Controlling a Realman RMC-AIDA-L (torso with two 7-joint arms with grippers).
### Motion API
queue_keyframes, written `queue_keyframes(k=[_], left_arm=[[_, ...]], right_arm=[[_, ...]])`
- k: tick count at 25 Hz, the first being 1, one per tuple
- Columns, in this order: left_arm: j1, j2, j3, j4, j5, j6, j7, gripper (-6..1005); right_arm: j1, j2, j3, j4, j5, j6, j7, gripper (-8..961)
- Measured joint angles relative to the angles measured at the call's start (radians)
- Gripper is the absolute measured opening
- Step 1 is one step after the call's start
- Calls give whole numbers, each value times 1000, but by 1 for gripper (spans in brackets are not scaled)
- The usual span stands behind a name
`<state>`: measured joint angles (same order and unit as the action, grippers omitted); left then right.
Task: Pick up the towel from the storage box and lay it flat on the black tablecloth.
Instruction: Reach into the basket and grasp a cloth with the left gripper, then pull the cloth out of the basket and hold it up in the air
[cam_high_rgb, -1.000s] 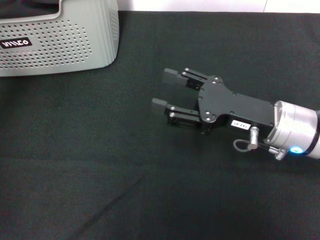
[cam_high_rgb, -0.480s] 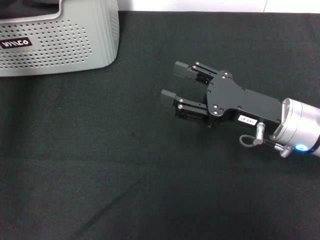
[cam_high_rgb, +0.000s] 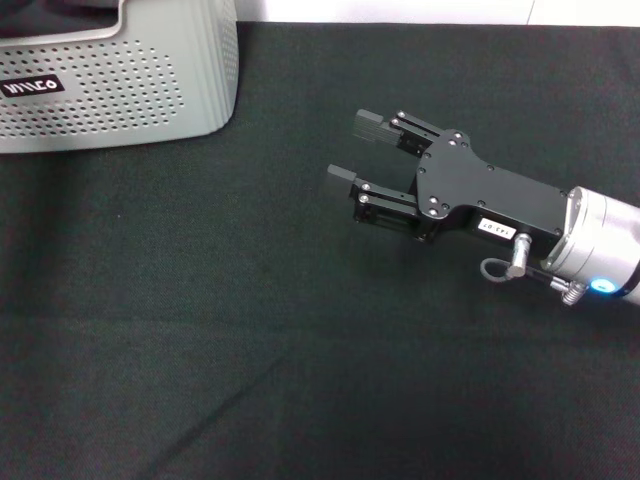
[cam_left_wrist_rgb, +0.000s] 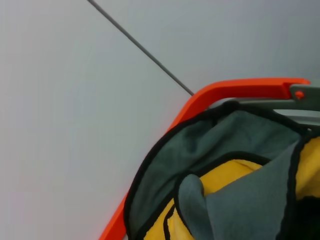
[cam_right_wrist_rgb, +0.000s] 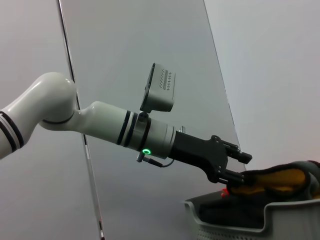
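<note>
The towel, yellow-orange and grey-green with black edging, lies bunched in the light grey storage box. My left gripper is part open at one end of it. The left wrist view shows the towel's folds close up. In the head view the perforated storage box stands at the far left on the black tablecloth; the towel does not show there. My right gripper hovers open and empty over the tablecloth, right of the box.
A black label with white lettering is on the box wall. An orange curved edge runs beside the towel in the left wrist view. A white wall lies beyond the tablecloth's far edge.
My right gripper has drifted to the right and a little farther away over the tablecloth, still open. The box has not moved.
</note>
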<state>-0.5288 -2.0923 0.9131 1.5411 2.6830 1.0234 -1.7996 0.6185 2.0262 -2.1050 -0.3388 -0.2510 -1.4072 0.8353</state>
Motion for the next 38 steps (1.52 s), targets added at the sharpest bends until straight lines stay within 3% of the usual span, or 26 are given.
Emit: queue_keyframes(k=[15, 23, 26, 30, 31, 34, 35, 38], left_arm=[[-6, -1, 30, -55, 5, -15, 0, 518], [5, -1, 23, -40, -46, -16, -70, 190], [29, 0, 17, -2, -115, 6, -87, 83], [48, 5, -14, 54, -230, 70, -99, 18], [50, 14, -82, 97, -359, 160, -106, 18], [50, 22, -142, 127, -477, 233, -119, 17], [57, 30, -184, 168, -589, 297, -140, 17], [75, 35, -200, 238, -663, 333, -168, 16]], right_arm=[[-5, 2, 1, 0, 0, 15, -1, 765], [-37, 2, 24, -8, 1, 5, -1, 764], [-42, 1, 26, -9, 1, 0, -1, 764], [-46, 1, 27, -10, 1, -25, -1, 764], [-46, 1, 28, -10, 1, -33, -1, 764], [-45, -1, 37, -10, 1, -58, -9, 764], [-45, -1, 40, -10, 1, -71, -15, 764], [-46, -2, 51, -10, 0, -100, -32, 764]])
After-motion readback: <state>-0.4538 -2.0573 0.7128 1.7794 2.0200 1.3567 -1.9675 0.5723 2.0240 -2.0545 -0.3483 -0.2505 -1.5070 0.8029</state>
